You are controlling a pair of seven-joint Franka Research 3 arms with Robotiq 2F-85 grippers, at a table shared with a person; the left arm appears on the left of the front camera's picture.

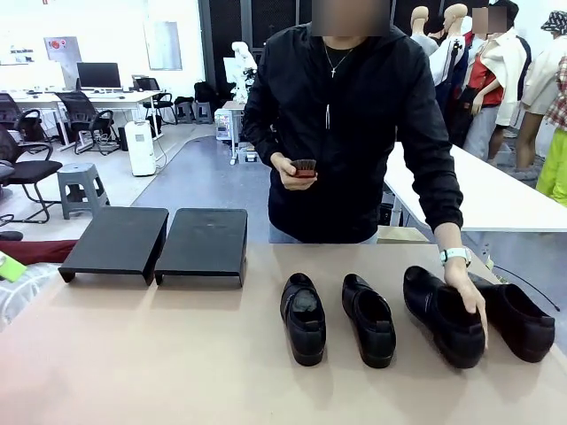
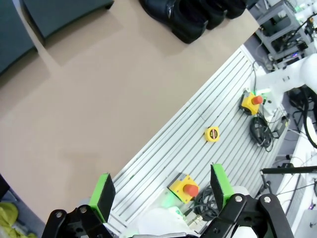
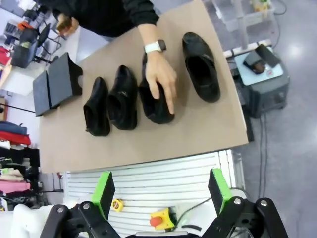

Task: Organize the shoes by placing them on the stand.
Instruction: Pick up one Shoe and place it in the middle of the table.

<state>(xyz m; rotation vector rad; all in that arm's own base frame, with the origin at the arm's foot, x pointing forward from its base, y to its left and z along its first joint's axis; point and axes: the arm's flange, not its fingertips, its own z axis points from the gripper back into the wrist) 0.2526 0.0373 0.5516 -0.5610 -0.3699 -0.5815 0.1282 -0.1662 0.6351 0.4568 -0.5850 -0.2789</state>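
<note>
Left claw (image 2: 161, 188) and right claw (image 3: 161, 187) both apart. Four shoes (image 1: 304, 323) on desk (image 1: 133, 354), 4 o'clock of stand (image 1: 202, 241); person's hand (image 1: 467, 292) on one.

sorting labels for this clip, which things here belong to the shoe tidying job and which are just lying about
Part of the job:
- four black shoes
- two stand sections

Just lying about:
- yellow tape measure
- two yellow boxes with red buttons
- coiled cables
</note>
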